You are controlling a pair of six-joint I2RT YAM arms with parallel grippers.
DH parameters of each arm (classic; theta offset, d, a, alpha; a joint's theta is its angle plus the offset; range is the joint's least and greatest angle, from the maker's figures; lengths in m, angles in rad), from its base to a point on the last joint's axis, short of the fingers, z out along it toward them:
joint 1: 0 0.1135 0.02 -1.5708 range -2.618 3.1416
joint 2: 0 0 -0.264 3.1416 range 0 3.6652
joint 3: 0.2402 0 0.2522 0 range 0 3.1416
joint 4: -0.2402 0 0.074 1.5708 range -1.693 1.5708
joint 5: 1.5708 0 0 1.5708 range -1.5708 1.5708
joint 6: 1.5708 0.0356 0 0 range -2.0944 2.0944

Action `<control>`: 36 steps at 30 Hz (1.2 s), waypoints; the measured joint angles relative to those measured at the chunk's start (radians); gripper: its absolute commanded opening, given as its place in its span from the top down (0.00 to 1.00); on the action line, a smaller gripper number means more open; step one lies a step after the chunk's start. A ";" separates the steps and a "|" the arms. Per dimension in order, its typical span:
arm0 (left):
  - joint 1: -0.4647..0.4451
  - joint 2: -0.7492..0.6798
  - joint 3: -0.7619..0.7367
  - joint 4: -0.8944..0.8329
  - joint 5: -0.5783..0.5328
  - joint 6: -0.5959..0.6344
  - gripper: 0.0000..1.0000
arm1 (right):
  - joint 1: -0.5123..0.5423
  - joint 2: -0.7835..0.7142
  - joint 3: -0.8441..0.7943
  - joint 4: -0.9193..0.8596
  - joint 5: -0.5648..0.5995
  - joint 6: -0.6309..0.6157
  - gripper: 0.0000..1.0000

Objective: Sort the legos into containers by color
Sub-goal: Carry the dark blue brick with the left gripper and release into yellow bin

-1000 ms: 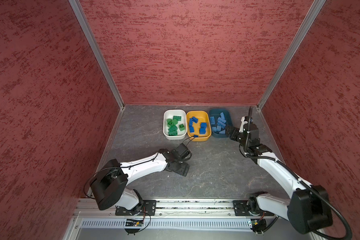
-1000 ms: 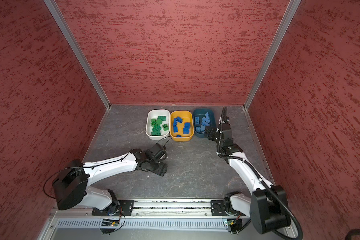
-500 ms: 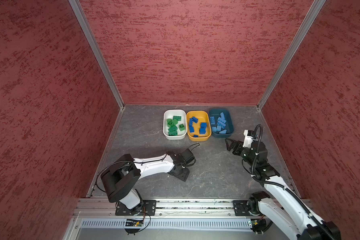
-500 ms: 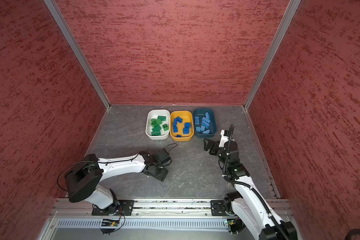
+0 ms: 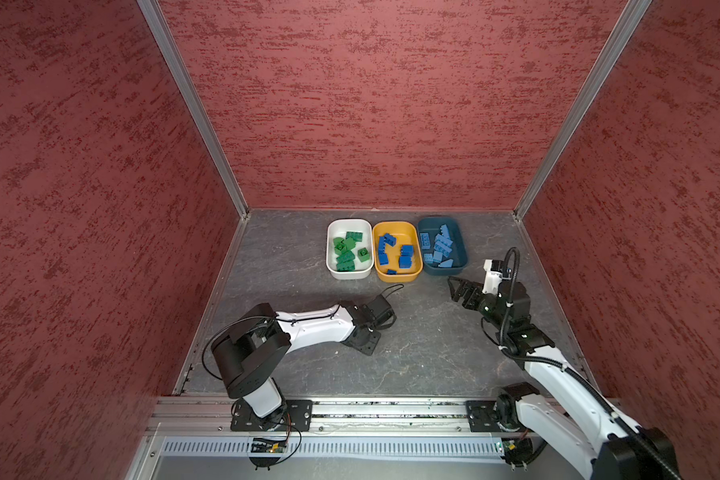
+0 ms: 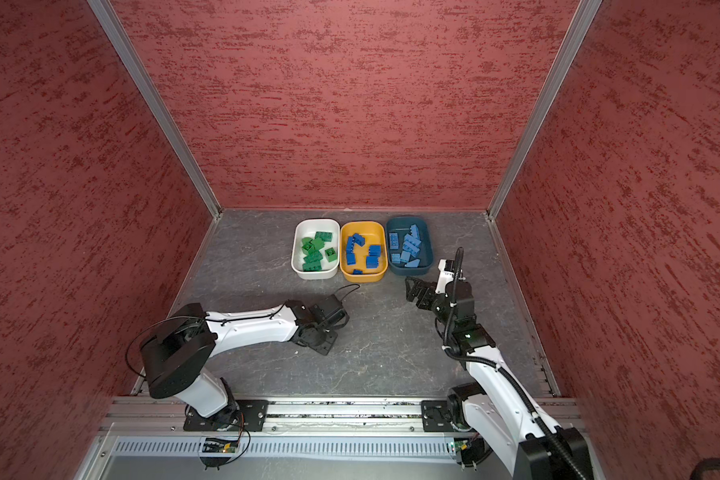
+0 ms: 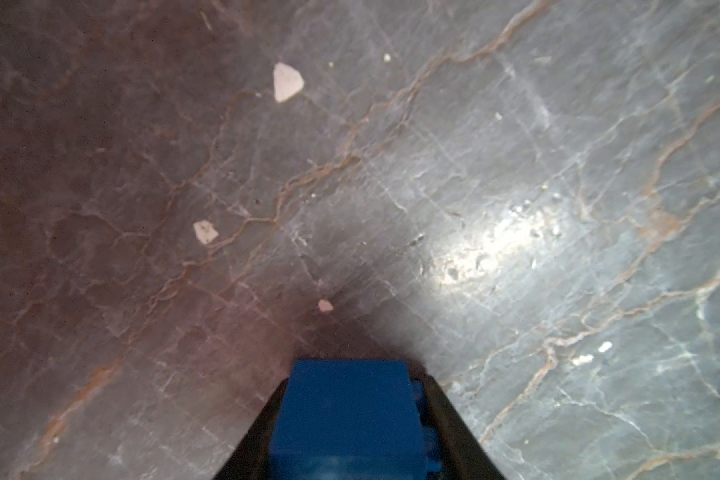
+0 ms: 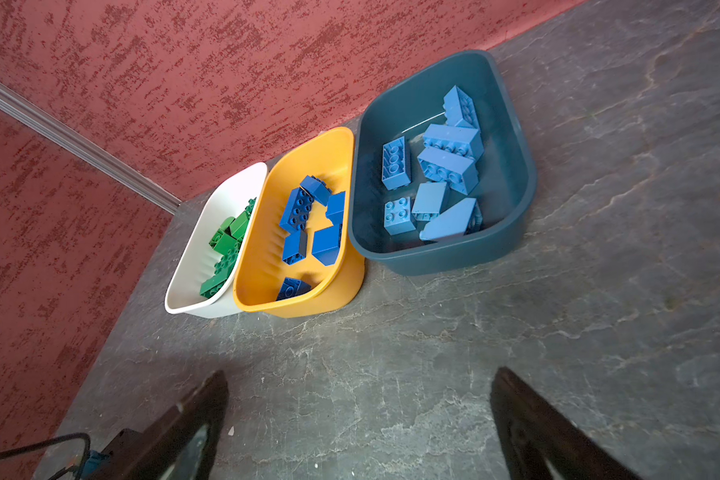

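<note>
grey veined stone counter (image 5: 433, 353): work surface.
mustard yellow plastic tub (image 5: 408, 277): holds dark blue bricks (image 5: 406, 255).
right hand (image 8: 360, 374): spread wide, empty.
left hand (image 7: 356, 380): clamps dark blue studded plastic brick (image 7: 341, 415), low at counter.
step: grasp made; next, lift and carry to that tub.

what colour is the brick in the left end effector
Dark blue; the studded plastic brick shows best in the left wrist view.

From my console I see a dark grey stone-look tabletop (image 5: 425, 365) veined with rusty cracks. It is boxed in by three red rough-plastered wall panels (image 5: 371, 104) joined by silver aluminium corner posts (image 5: 194, 108). Up close, three small pale chips (image 7: 287, 82) lie scattered on that surface, near a bright glare patch (image 7: 495, 245).
</note>
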 measured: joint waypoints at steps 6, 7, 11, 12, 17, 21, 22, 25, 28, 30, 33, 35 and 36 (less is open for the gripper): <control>0.002 -0.002 0.002 -0.004 -0.009 0.000 0.65 | 0.000 -0.009 0.000 0.006 0.003 0.014 0.01; 0.005 -0.002 0.006 -0.011 -0.009 0.000 0.65 | 0.000 -0.016 -0.002 0.014 0.010 0.019 0.01; 0.023 -0.016 0.054 -0.035 -0.008 0.000 0.66 | 0.000 -0.055 -0.027 0.051 0.018 0.031 0.01; 0.028 -0.024 0.072 -0.037 -0.008 0.002 0.66 | 0.000 -0.059 -0.031 0.056 0.018 0.031 0.01; 0.071 -0.053 0.163 -0.008 0.013 0.022 0.66 | 0.000 -0.038 -0.031 0.056 0.059 0.034 0.01; 0.131 -0.016 0.247 0.078 0.047 0.031 0.66 | 0.000 0.039 -0.019 0.054 0.066 0.034 0.01; 0.143 0.002 0.273 0.097 0.051 0.031 0.66 | 0.000 0.065 -0.007 0.053 0.065 0.036 0.01; 0.181 0.092 0.392 0.164 0.057 0.031 0.66 | 0.000 0.147 0.044 0.053 0.066 0.048 0.02; 0.208 0.193 0.518 0.218 0.032 0.030 0.66 | 0.000 0.212 0.087 0.078 0.069 0.068 0.02; 0.229 0.272 0.610 0.244 0.013 0.025 0.66 | 0.000 0.260 0.116 0.094 0.071 0.087 0.01; 0.261 0.390 0.743 0.269 -0.008 0.014 0.65 | 0.000 0.309 0.137 0.136 0.068 0.111 0.01; 0.280 0.475 0.841 0.274 -0.018 0.005 0.63 | 0.000 0.318 0.137 0.152 0.067 0.124 0.01; 0.289 0.517 0.890 0.271 -0.025 0.001 0.61 | 0.000 0.318 0.137 0.157 0.067 0.129 0.01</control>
